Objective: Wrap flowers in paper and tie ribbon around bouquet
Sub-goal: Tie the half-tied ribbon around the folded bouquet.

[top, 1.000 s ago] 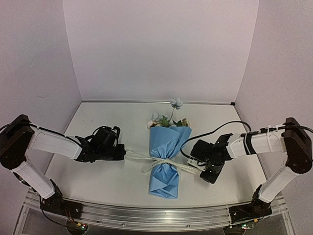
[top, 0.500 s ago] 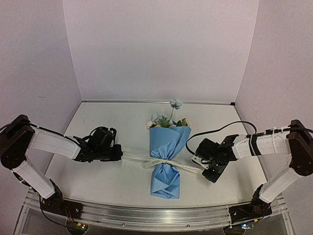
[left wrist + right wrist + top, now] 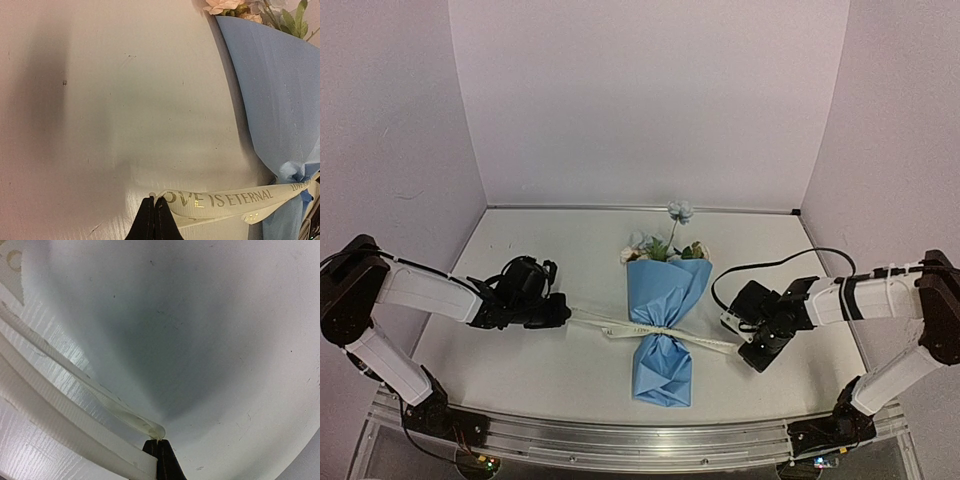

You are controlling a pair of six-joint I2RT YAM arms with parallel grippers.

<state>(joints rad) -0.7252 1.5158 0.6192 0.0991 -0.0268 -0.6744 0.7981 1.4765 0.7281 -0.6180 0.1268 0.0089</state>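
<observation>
Now our left gripper (image 3: 154,215) and right gripper (image 3: 159,449) each pinch the ribbon (image 3: 225,199) by an end; it looks soft, slippery.

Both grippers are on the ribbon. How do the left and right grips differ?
The left gripper pinches the ribbon left of the bouquet; the right gripper pinches it on the bouquet's right. At the left gripper the ribbon shows its flat face with the lettering; at the right gripper it curls into a small loop. Both are shut on the ribbon, which crosses the bouquet's narrow waist.
</observation>
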